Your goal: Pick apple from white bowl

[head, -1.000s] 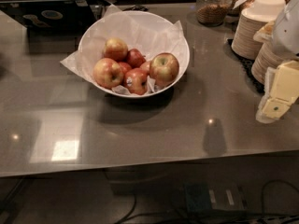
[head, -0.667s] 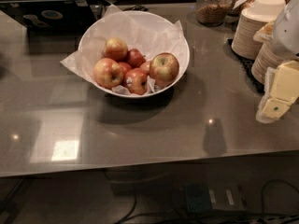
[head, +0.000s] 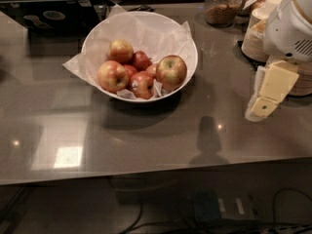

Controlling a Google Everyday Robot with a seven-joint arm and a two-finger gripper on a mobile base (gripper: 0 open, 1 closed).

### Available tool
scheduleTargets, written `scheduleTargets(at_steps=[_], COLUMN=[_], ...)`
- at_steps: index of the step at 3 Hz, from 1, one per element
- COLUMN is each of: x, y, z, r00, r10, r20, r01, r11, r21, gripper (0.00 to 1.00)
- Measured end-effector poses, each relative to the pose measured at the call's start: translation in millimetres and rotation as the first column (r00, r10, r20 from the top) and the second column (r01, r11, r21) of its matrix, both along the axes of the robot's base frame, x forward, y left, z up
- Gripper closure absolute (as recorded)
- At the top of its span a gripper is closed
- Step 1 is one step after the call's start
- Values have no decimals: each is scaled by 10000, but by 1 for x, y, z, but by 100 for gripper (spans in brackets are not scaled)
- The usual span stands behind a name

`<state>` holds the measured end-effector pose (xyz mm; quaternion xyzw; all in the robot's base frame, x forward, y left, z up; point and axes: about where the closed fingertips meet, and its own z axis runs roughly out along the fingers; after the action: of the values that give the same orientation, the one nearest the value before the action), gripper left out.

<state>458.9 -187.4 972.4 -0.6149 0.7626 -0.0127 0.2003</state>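
The apple (head: 171, 70), the largest, red streaked with a yellow-green patch at its stem, lies at the right side of the white bowl (head: 191, 48). The bowl stands at the back middle of the grey counter and is lined with crinkled white paper. Several other apples lie with it, among them a smaller dark-red one with a sticker (head: 141, 84) and a yellow-orange one (head: 113, 75). My gripper (head: 261, 109) hangs at the right edge of the view, cream-coloured and pointing down. It is well to the right of the bowl, above the counter and holding nothing.
Stacks of beige paper plates (head: 254, 35) stand behind the gripper at the back right. A glass jar (head: 222, 6) is at the back. A dark tray (head: 48, 13) lies at the back left. The counter's front edge (head: 146, 177) runs across the lower view, with cables on the floor below.
My gripper has shifted a little to the left, toward the bowl. The bowl and the apples have not moved.
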Motion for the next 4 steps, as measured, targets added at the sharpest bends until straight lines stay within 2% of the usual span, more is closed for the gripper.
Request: scheduleTargets(at_steps=[1,2,3,4], x=[20,32,33,43], y=[25,51,53,70], z=[1,-9,-10,-17], r00=[9967,9908,9907,9878], r10=[616,1285,1291,1419], r20=[526,415,434,645], r01=[-661,-1345,-1354,-1522], r11=[9938,9680,9681,9671], r21=[898,2118,2110,2039], gripper=[0,0,0,0])
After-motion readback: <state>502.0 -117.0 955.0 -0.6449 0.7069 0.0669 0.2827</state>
